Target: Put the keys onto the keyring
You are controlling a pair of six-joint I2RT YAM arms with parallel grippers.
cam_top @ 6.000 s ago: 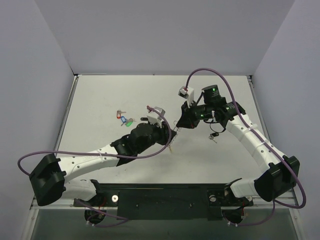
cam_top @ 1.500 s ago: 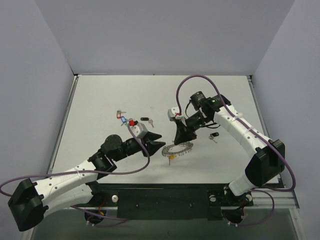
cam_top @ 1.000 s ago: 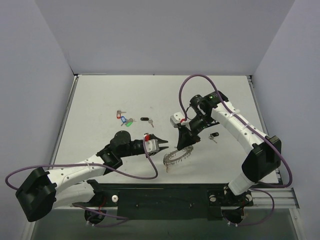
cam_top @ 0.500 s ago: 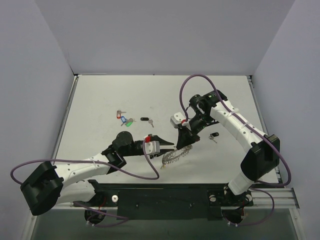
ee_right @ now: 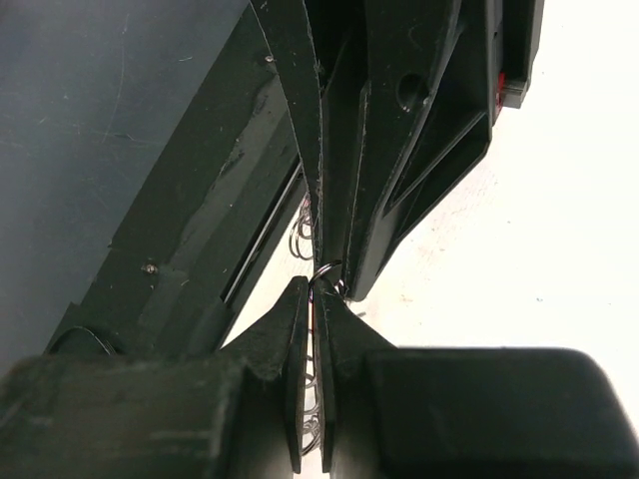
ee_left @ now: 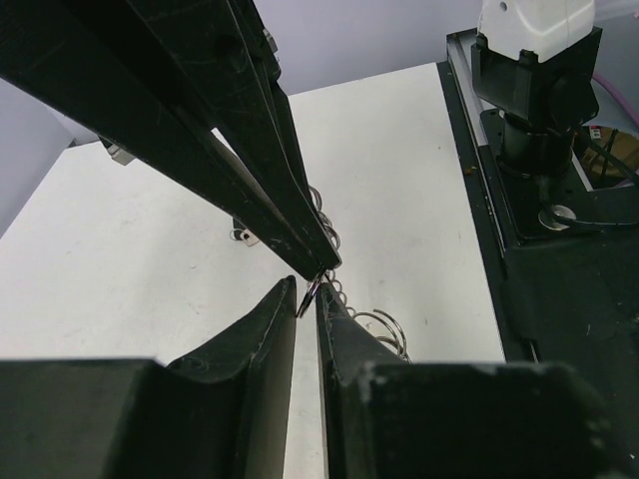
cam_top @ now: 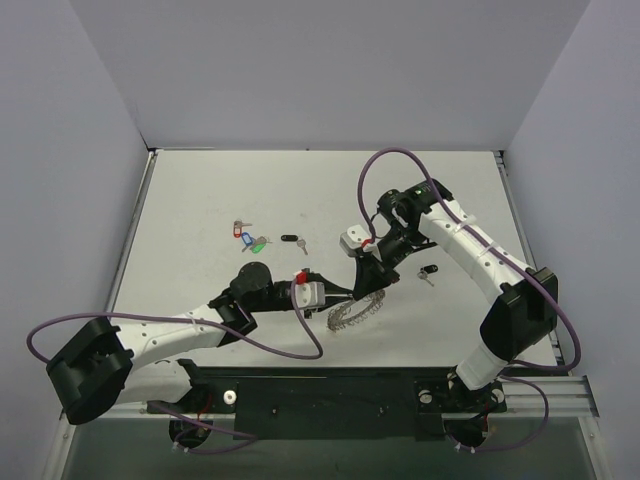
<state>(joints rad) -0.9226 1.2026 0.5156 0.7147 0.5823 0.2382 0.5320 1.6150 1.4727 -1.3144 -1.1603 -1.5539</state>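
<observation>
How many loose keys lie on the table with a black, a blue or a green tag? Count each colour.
Black keys: 2
Blue key: 1
Green key: 1
Total: 4

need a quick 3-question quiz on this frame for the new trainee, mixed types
1. True or false: the right gripper is shut on the keyring.
2. The left gripper has its tips: A) at the keyring, right by the right gripper's tips; B) raised well clear of it; C) out of every view.
3. What colour is the tag on the loose key nearest the right gripper?
Key: 1 true; 2 A; 3 black.
</observation>
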